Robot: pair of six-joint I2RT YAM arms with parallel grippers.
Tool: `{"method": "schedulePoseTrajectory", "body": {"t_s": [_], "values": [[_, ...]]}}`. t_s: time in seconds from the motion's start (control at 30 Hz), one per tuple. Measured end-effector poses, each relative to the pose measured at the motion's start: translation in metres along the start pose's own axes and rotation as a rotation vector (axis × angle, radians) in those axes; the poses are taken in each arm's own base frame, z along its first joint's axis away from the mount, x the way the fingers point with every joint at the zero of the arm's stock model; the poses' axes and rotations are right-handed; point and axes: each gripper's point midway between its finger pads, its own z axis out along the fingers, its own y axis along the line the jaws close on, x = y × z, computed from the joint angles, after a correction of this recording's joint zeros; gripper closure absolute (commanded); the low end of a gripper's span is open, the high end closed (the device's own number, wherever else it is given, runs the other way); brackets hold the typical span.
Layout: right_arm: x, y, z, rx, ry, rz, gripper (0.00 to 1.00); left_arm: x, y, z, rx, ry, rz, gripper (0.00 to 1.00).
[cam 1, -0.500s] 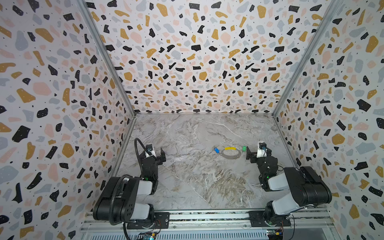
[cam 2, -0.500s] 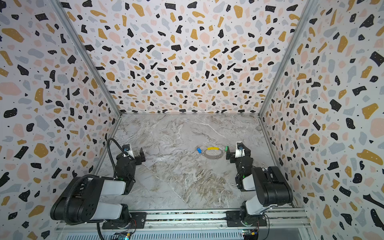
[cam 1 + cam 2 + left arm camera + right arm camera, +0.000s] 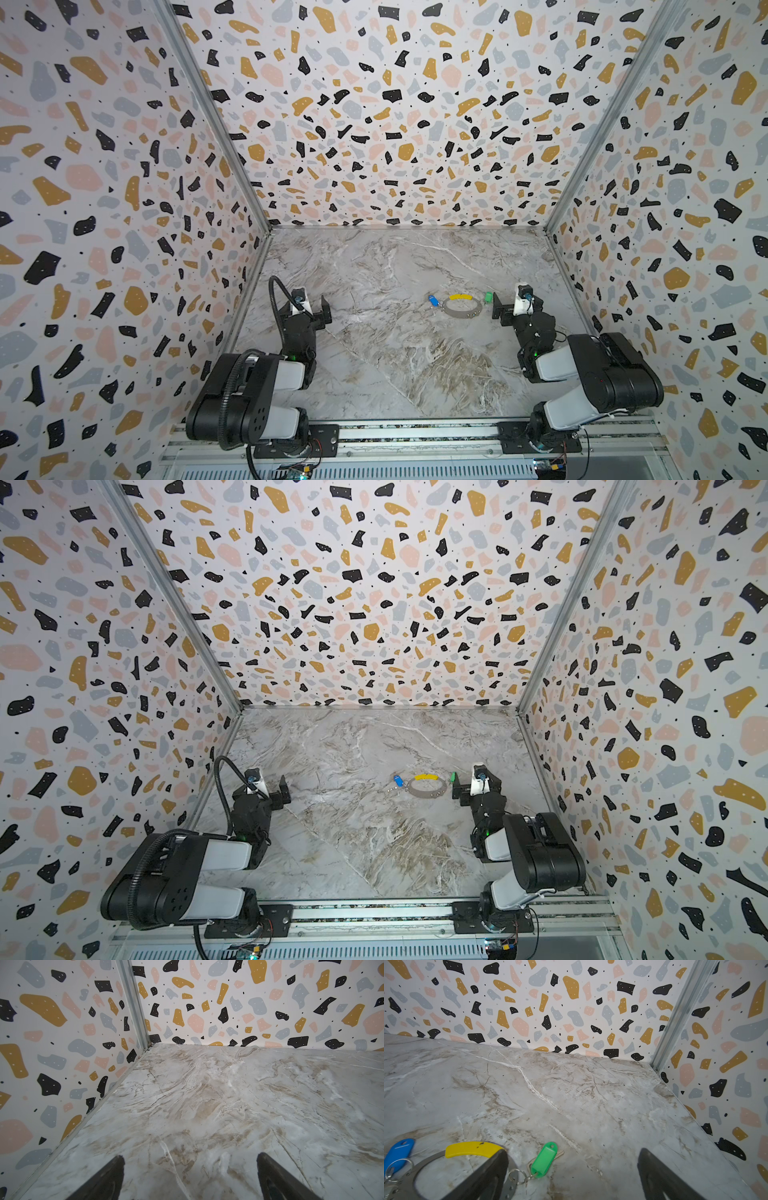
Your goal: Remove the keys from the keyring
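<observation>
Over on the left, the left gripper [image 3: 190, 1157] sits low above bare table [image 3: 395, 353], its arm folded back towards the front rail, fingers spread wide and empty, well apart from the action.

Moving across: the blue-tagged key [image 3: 433, 300] lies flat, hooked by a small loop to the near edge of the keyring [image 3: 461, 316]. The ring rests flat on the table right of centre, its yellow sleeve [image 3: 460, 296] on the far arc. On its other side lies the green-tagged key [image 3: 544, 1159], also joined by a small loop.

So nothing is off yet, by the look of it: both keys remain to be freed.

And on the right, the right gripper [image 3: 573, 1152], its arm likewise tucked low, is spread wide and holds nothing. One finger hangs over the ring's edge, with the green tag just ahead of the gap. Whether it touches, I can't tell.
</observation>
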Motion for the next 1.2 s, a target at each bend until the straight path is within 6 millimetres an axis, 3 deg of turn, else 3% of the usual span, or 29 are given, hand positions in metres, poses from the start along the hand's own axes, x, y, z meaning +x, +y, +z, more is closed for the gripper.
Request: {"method": "schedulePoseTrajectory", "body": {"t_s": [0.6, 0.7, 0.87, 1.0, 1.1, 1.2], "values": [[-0.001, 0.003, -0.003, -0.008, 0.000, -0.009, 0.01, -0.001, -0.002, 0.002, 0.006, 0.010, 0.007, 0.01], [-0.016, 0.012, -0.008, -0.028, -0.019, -0.038, 0.01, -0.021, -0.007, 0.012, 0.020, 0.015, 0.019, 0.00], [-0.066, 0.035, 0.007, -0.091, -0.064, -0.061, 0.01, -0.088, -0.020, 0.017, 0.067, -0.080, -0.028, 0.00], [-0.098, 0.063, 0.034, -0.170, -0.034, -0.031, 0.01, -0.116, -0.048, 0.020, 0.134, -0.080, -0.063, 0.02], [-0.105, 0.102, 0.061, -0.258, 0.051, -0.029, 0.04, -0.128, -0.084, 0.018, 0.217, -0.067, -0.072, 0.03], [-0.096, 0.155, 0.088, -0.377, 0.175, -0.043, 0.09, -0.133, -0.117, 0.014, 0.290, -0.045, -0.093, 0.03]]}}
